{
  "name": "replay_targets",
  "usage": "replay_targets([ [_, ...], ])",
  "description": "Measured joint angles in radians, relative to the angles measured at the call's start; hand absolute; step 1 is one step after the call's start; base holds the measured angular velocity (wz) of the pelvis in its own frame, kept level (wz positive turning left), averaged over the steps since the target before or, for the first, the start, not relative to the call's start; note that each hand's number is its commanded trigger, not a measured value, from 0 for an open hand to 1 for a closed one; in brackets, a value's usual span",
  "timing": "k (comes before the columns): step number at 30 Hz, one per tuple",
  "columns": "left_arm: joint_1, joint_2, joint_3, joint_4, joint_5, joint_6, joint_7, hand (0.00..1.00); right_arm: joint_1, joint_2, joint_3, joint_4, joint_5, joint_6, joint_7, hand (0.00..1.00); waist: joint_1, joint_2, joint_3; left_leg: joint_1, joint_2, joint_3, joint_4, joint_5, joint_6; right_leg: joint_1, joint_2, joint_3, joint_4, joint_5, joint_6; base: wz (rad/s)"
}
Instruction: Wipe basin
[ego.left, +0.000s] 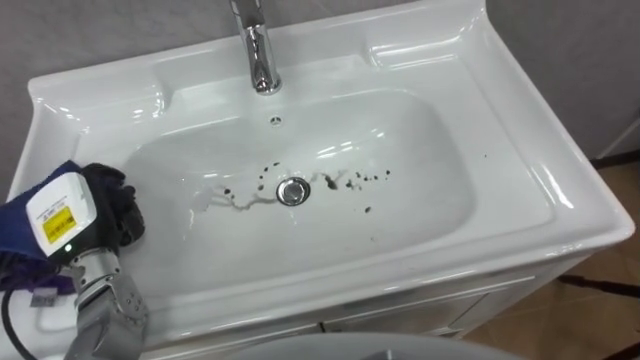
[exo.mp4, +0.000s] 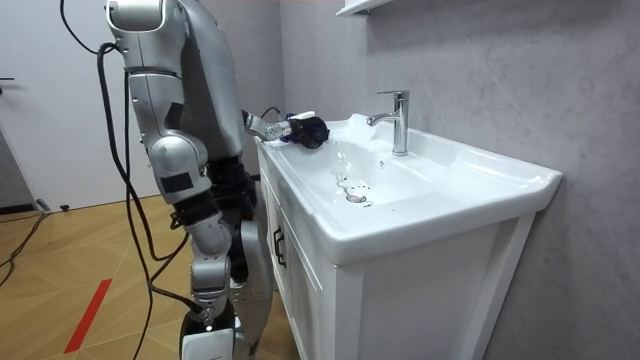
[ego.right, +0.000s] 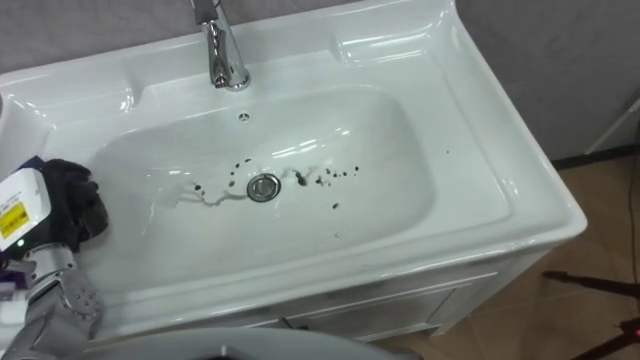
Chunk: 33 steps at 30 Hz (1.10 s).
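A white basin (ego.left: 520, 130) lies below me, with a chrome tap (ego.left: 258, 50) at its back and a round drain (ego.left: 292, 190) in the middle. Dark specks (ego.left: 355, 180) and a thin smear of water are scattered around the drain. My left hand (ego.left: 118, 205) is a dark shape at the bowl's left side, just inside the rim. Something blue (ego.left: 20, 225) shows behind its wrist, and I cannot tell what it is. In the room view I stand upright at the cabinet's front, with the left hand (exo.mp4: 308, 131) reaching over the basin's edge.
The basin sits on a white cabinet (exo.mp4: 400, 290) against a grey wall. Wooden floor (ego.left: 620, 300) shows to the right of the cabinet. A shelf edge (exo.mp4: 365, 6) hangs on the wall above the tap.
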Motion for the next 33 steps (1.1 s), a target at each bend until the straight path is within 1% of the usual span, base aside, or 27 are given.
replay_targets([
  [4, 0.0, 0.0, -0.002, 0.001, 0.018, 0.009, 0.012, 1.0, 0.0, 0.0, 0.0, 0.0, 0.0, 0.0, 0.001, 0.0, 0.0, 0.0, -0.0001, 0.0, 0.0, 0.0, 0.0, 0.0, 0.0, 0.0, 0.0, 0.0, 0.0, 0.0, 0.0, 0.0],
  [8, 0.0, -0.001, -0.003, 0.001, 0.022, 0.01, 0.026, 1.0, 0.0, 0.0, 0.001, 0.0, 0.0, 0.001, 0.001, 0.0, -0.001, -0.002, -0.001, 0.0, 0.0, 0.001, 0.0, 0.0, 0.0, 0.0, 0.0, 0.001, -0.001, 0.0, 0.0, 0.0],
  [10, 0.0, -0.001, -0.005, 0.002, 0.043, 0.015, 0.028, 1.0, 0.0, 0.0, 0.005, 0.0, 0.0, 0.001, 0.001, 0.0, -0.001, -0.002, -0.0011, 0.0, 0.0, 0.001, 0.0, 0.0, 0.0, 0.0, 0.0, 0.001, -0.001, 0.0, 0.0, 0.0],
  [14, -0.001, -0.004, -0.004, 0.002, 0.042, 0.019, 0.037, 1.0, 0.0, 0.0, 0.009, 0.0, 0.0, 0.001, 0.013, 0.0, -0.004, -0.002, -0.0011, 0.0, 0.002, 0.024, 0.0, 0.0, 0.0, 0.001, 0.0, 0.0, -0.002, 0.0, 0.0, 0.0],
  [17, -0.008, -0.014, -0.002, 0.005, 0.041, 0.031, 0.041, 1.0, 0.002, 0.0, 0.02, 0.0, 0.001, 0.001, 0.022, 0.0, -0.009, -0.002, -0.0012, 0.0, 0.002, 0.024, -0.001, 0.0, 0.0, 0.001, -0.001, -0.003, -0.001, 0.0, 0.0, 0.0],
  [22, -0.025, -0.019, -0.002, 0.017, 0.035, 0.032, 0.036, 1.0, -0.007, 0.0, 0.029, -0.001, 0.01, -0.003, 0.02, 0.0, -0.009, -0.001, -0.0009, -0.001, 0.002, 0.023, -0.001, 0.0, 0.0, 0.001, -0.002, -0.006, -0.001, 0.0, 0.0, 0.01],
  [23, -0.034, -0.025, 0.0, 0.023, 0.032, 0.033, 0.035, 1.0, -0.011, 0.0, 0.029, -0.001, 0.01, -0.004, 0.02, 0.0, -0.008, -0.001, -0.0009, -0.001, 0.002, 0.023, -0.001, 0.0, 0.0, 0.001, -0.002, -0.008, -0.001, 0.0, 0.0, 0.08],
  [26, -0.054, -0.035, 0.003, 0.029, 0.027, 0.033, 0.027, 1.0, -0.021, 0.0, 0.029, -0.003, 0.016, -0.023, 0.012, 0.0, -0.007, -0.001, -0.0005, -0.003, 0.002, 0.022, -0.003, 0.0, 0.0, 0.001, -0.003, -0.017, 0.0, 0.0, 0.0, 0.09],
  [30, -0.07, -0.067, 0.038, 0.027, 0.027, 0.034, 0.008, 1.0, -0.021, 0.0, 0.029, -0.01, 0.055, -0.059, -0.013, 0.0, -0.005, 0.0, 0.0005, -0.003, 0.002, 0.022, -0.003, 0.0, 0.0, 0.001, -0.004, -0.018, 0.0, 0.0, 0.0, 0.02],
  [31, -0.076, -0.072, 0.039, 0.024, 0.025, 0.039, 0.002, 1.0, -0.021, 0.001, 0.031, -0.01, 0.057, -0.07, -0.015, 0.0, -0.005, 0.001, 0.0008, -0.005, 0.002, 0.022, -0.003, 0.0, 0.0, 0.001, -0.004, -0.022, 0.001, 0.0, 0.0, 0.11],
  [33, -0.091, -0.073, 0.039, -0.006, 0.006, 0.053, -0.025, 1.0, -0.021, 0.004, 0.032, -0.011, 0.059, -0.08, -0.017, 0.0, -0.006, 0.0, 0.0018, -0.011, 0.002, 0.022, -0.002, 0.0, 0.0, -0.001, -0.005, -0.028, -0.001, 0.0, 0.0, 0.13],
])
